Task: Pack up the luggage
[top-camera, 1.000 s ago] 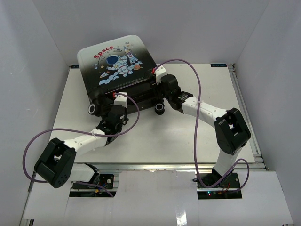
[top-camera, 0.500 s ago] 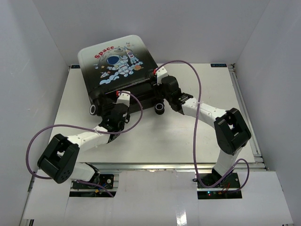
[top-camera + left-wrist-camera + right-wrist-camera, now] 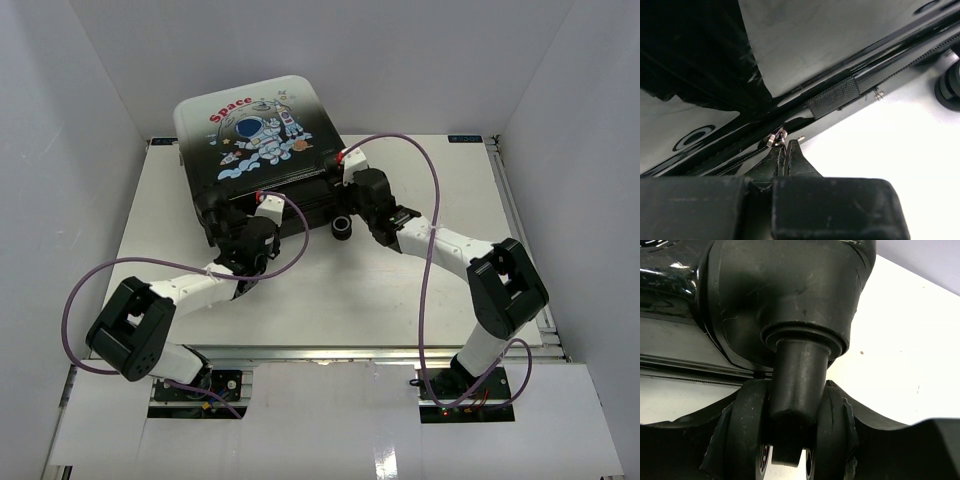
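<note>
**Luggage position.** The small hard-shell suitcase with a black-to-white shell and a cartoon astronaut and red "Space" print [image 3: 255,135] lies closed and flat, print side up. It sits at the far left-centre of the white surface [image 3: 155,220]. Its far edge overhangs the surface's back edge near the rear wall. The caster side faces the arm bases.

**Left gripper.** The left gripper [image 3: 786,152] is at the near edge of the suitcase, low against the seam between the two glossy black shell halves. Its fingertips are pressed together, pinching the small silver metal zipper pull [image 3: 777,139] that hangs from the black zipper rim [image 3: 910,72]. A textured black fabric tab [image 3: 832,97] crosses the seam just to the right of the pull. Further right, one black wheel [image 3: 950,90] sits at the frame edge, over the surface.

**Right gripper.** The right gripper [image 3: 792,440] is at the near right corner of the suitcase. Its fingers are part-spread and closed around a black double caster wheel [image 3: 790,430], one finger against each outer face. The wheel's short round stem [image 3: 797,375] rises into the moulded black corner housing [image 3: 785,290] directly above.

**Cabling.** A purple cable [image 3: 425,190] loops from each wrist back to its arm base.
</note>
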Action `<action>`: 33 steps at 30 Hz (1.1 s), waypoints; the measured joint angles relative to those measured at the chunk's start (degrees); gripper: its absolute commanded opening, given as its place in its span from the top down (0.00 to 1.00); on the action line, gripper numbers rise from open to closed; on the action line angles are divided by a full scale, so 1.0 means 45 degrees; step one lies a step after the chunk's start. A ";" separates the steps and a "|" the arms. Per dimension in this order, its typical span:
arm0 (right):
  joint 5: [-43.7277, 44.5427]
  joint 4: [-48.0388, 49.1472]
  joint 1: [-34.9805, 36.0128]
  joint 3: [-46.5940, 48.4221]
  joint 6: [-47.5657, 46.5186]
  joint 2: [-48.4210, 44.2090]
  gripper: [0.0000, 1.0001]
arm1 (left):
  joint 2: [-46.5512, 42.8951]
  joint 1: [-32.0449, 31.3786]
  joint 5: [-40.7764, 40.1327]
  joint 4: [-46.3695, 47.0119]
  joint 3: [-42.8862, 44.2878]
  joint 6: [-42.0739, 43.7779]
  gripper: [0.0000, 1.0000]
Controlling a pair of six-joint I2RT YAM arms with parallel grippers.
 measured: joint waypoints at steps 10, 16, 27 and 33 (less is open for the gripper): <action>-0.0076 0.0164 -0.0058 -0.0410 0.0121 -0.0294 0.92 | 0.0030 0.0034 0.1399 0.0135 0.0019 0.0552 1.00; -0.1148 0.0160 0.0077 -0.0593 0.0401 -0.0456 0.92 | 0.1034 -0.0333 0.5373 0.1469 0.0836 0.0676 1.00; -0.1609 -0.0176 0.0228 -0.0671 0.0796 -0.0614 0.92 | 0.1048 -0.0426 0.6179 0.1590 0.0864 0.0682 1.00; -0.1869 -0.0216 0.0255 -0.0692 0.1194 -0.0614 0.92 | 0.0779 -0.0571 0.5666 0.1979 0.0407 0.0614 1.00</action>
